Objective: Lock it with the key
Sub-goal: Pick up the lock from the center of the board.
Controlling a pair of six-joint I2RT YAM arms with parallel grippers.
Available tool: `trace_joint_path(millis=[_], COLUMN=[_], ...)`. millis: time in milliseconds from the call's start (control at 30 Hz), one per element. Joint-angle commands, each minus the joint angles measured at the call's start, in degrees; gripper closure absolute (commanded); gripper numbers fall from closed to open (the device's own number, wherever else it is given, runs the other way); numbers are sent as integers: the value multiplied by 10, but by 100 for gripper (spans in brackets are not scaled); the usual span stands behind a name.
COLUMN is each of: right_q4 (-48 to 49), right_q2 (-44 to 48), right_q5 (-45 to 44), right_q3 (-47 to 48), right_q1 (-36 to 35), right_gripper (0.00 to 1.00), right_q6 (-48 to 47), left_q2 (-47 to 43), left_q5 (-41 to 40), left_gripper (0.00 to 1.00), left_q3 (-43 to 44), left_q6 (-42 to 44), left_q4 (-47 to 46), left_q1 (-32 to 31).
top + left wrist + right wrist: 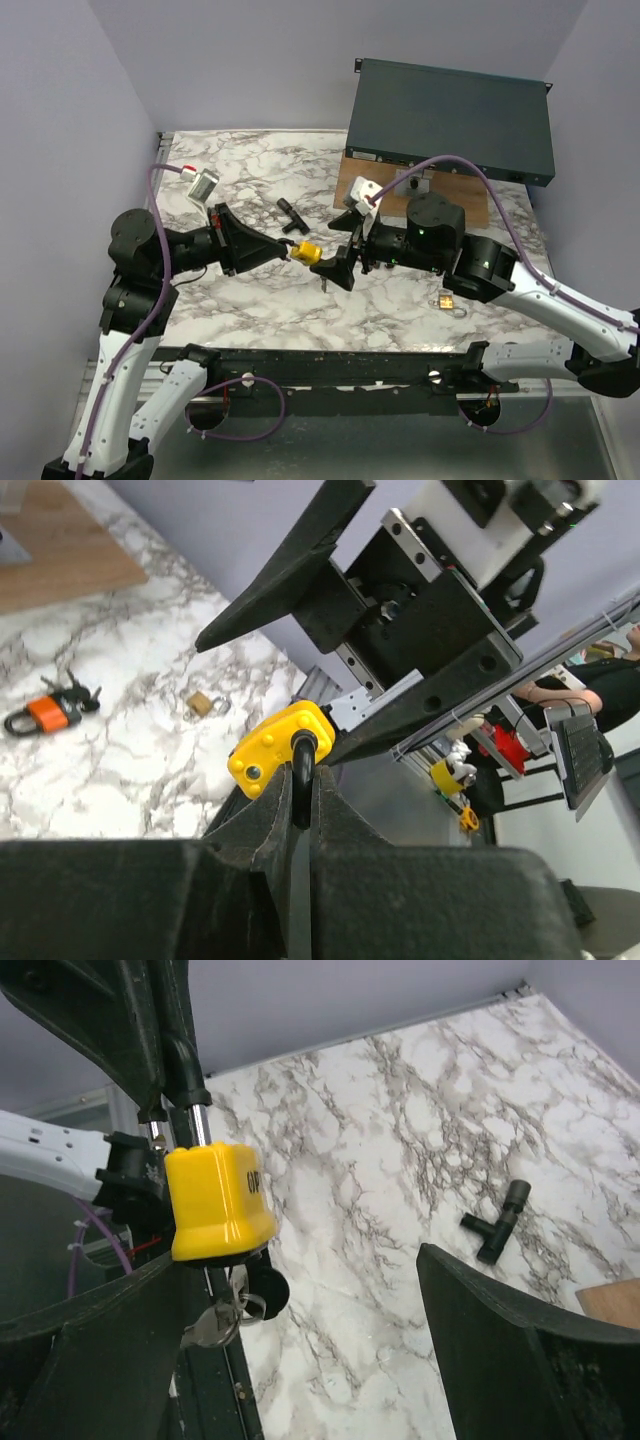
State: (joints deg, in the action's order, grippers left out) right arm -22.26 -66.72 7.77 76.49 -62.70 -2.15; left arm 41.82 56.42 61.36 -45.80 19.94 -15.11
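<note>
Fingers [262,825] of the left gripper [290,252] are clenched on the dark shackle [303,768] of a yellow padlock [304,253], holding it in the air above the marble table [250,310]. Opposite, the right gripper [338,250] stands released, its fingers [520,1340] spread wide to either side of the padlock and grasping nothing. A black-headed key [266,1286] with a ring sits at the padlock's underside, apparently in the keyway.

The step in hand looks to be taking that key. It would go best if the right fingers close squarely on the black head and twist along the keyway's line. The left grip needs to be firm, since a body hung by its shackle may swivel.

Three padlocks can be counted: the yellow one, an orange one [50,712] and a small brass one [447,300], the last two lying on the table. One black T-shaped piece [292,212] lies there too.
</note>
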Motion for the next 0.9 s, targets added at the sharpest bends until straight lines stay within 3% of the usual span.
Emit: trace_joint_path(millis=[0, 100, 300, 500, 633, 867], right_q4=[87, 120, 190, 269, 332, 368], right_q2=[45, 68, 68, 60, 56, 36], right_q5=[-27, -29, 77, 87, 98, 131], right_q3=[-18, -29, -27, -45, -57, -51], right_q1=[-5, -4, -4, -5, -4, -4], right_gripper=[6, 5, 6, 8, 12, 29], right_q6=[17, 20, 82, 113, 141, 168], left_q2=[-27, -36, -49, -52, -52, -55], left_q5=[-46, -47, -52, -40, -36, -43], left_gripper=[100, 100, 100, 100, 100, 100], left_q3=[22, 31, 49, 71, 74, 82], left_q6=[-34, -48, -76, -94, -105, -101], left_q4=[-92, -115, -170, -197, -216, -208], left_q1=[-3, -3, -3, -5, -7, -9])
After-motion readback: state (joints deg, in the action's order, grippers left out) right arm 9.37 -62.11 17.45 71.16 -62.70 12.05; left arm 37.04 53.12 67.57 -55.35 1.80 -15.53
